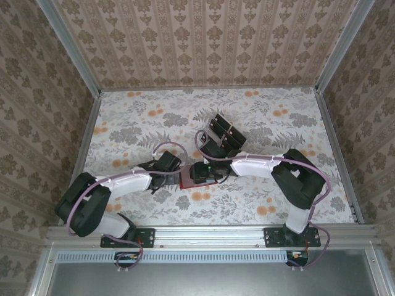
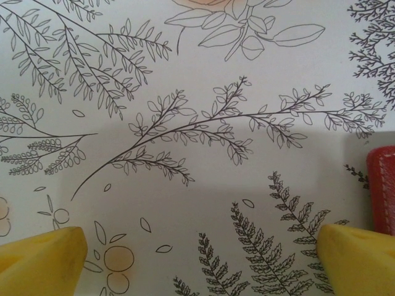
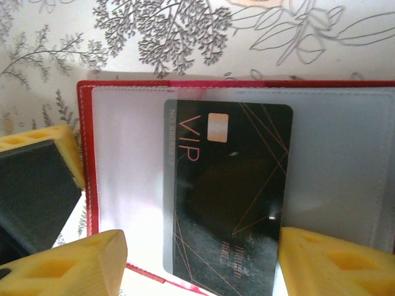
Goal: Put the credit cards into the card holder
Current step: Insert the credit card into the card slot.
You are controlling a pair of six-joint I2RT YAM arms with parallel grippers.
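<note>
The red card holder (image 3: 87, 185) lies open on the table, its clear inner sleeves facing up. One black credit card (image 3: 228, 191) with "VIP" lettering and a pale chip rests lengthwise on its inner face, apparently tucked under the clear sleeve. My right gripper (image 3: 203, 265) straddles the card's near end, open, with its left finger clear of the card's edge. My left gripper (image 2: 200, 262) is open over bare tablecloth, just left of the holder's red edge (image 2: 382, 191). From above, both grippers (image 1: 168, 165) (image 1: 203, 172) meet at the holder (image 1: 187, 180).
Several more black credit cards (image 1: 229, 131) stand in a clear tray (image 1: 210, 125) behind the holder, mid-table. One yellow finger (image 3: 37, 179) of the left gripper sits close beside the holder's left edge. Patterned walls enclose the floral tabletop (image 1: 136, 123).
</note>
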